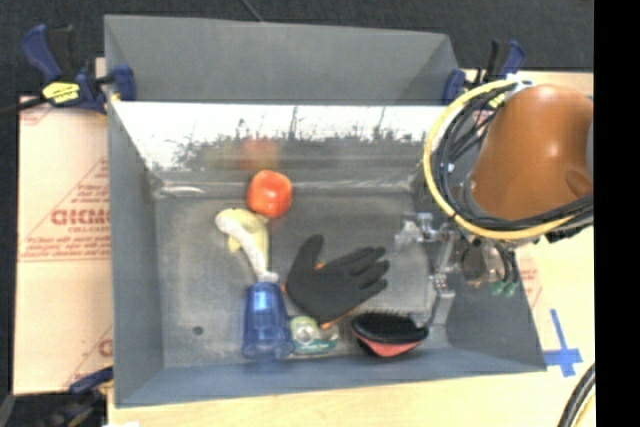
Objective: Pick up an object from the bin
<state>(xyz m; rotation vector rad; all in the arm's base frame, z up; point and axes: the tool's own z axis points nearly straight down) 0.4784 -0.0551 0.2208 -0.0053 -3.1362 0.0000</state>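
1. My pincer [433, 267] hangs low at the right side of the grey metal bin [140, 245], close to its right wall. Above it sit my rounded orange cover [530, 150] and a loop of yellow and black cables [445, 155].
2. I cannot tell whether my pincer is wide or narrow; from above its metal parts run together.
3. One of the things nearest to me is a black fabric glove [335, 277]. It lies flat in the middle of the bin floor, with its spread tips pointing toward my pincer and ending near it.
4. A black oval thing with a red underside [390, 333] lies against the front wall, just in front of my pincer and beside the glove's lower edge. I cannot tell what kind of thing it is.
5. Further left, a round orange-red ball [269, 193] rests near the back wall.
6. A pale cream curved thing [245, 235] lies just in front of the ball, reaching down toward the glove's cuff.
7. A blue translucent plastic cup [262, 320] sits at the front, left of the glove.
8. A small clear-and-green thing [312, 333] is lodged between the cup and the glove.
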